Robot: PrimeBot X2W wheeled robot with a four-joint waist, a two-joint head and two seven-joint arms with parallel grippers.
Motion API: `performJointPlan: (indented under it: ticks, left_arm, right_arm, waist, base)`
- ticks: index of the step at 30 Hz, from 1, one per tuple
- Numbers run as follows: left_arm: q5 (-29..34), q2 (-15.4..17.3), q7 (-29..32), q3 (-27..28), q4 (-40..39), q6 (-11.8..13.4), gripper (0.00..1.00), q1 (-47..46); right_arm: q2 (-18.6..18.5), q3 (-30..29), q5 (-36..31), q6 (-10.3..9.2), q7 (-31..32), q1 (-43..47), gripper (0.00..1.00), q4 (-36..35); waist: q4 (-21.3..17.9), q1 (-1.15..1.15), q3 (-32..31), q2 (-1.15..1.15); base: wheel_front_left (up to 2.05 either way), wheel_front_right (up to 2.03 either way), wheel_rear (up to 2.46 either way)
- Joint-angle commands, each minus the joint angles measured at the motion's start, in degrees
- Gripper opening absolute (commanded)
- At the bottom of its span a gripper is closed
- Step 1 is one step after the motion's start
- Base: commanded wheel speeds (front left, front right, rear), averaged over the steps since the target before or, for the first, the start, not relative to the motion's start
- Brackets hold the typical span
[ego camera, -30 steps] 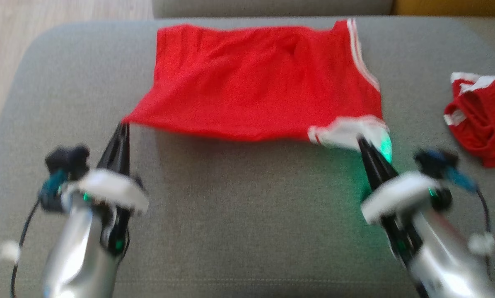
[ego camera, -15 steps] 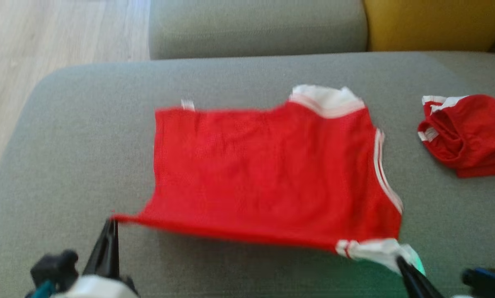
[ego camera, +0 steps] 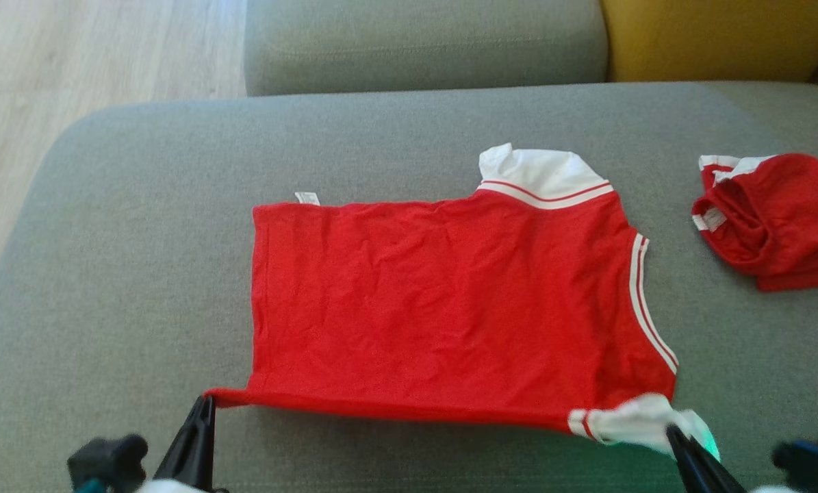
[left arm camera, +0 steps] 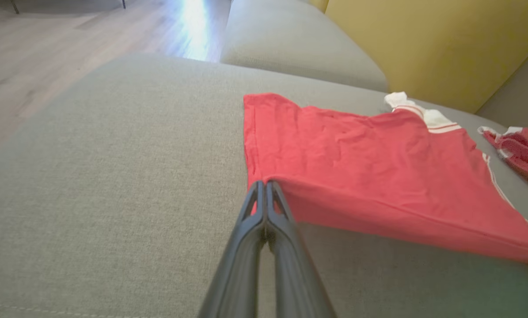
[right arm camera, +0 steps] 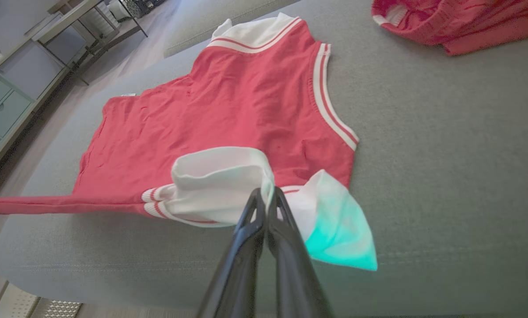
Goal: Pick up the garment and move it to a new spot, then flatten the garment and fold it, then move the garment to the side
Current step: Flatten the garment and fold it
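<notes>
Left gripper [ego camera: 205,404]: fingers pressed tight together, pinching the near-left hem corner of the red garment [ego camera: 443,301]. Right gripper [ego camera: 672,433]: fingers likewise closed, clamped on the white sleeve [ego camera: 621,421] at the near-right corner. Both rise from the bottom edge of the head view, set low and well apart with fingers pointing away from the robot; the near edge is stretched straight between them, slightly off the grey sofa cushion [ego camera: 142,239], while the rest lies spread mid-cushion, a second red garment [ego camera: 771,219] crumpled well to its right.
</notes>
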Motion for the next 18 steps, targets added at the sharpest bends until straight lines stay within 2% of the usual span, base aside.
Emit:
performJointPlan:
  ticks: [1,6,18]
  left_arm:
    - [0.08,0.88,0.73,1.82,-1.02,-0.50,0.00,-4.24]
    - [-0.54,2.88,2.60,1.50,2.77,-2.79,0.00,-10.10]
    - [-2.33,3.11,1.88,0.84,10.95,-5.59,0.00,-19.85]
  right_arm:
    - [-0.77,1.68,-0.60,0.20,-0.02,-4.89,0.00,-1.24]
    - [-1.19,6.40,-3.52,0.20,0.09,-13.36,0.00,2.81]
    - [-9.07,13.73,-3.02,0.20,-4.30,-30.35,0.00,13.70]
  waist:
    - [0.22,0.00,0.83,0.00]
    - [0.44,0.00,4.49,0.00]
    - [1.29,0.00,11.78,0.00]
  base:
    - [0.00,0.00,0.00]
    - [0.00,0.00,0.00]
    - [0.00,0.00,0.00]
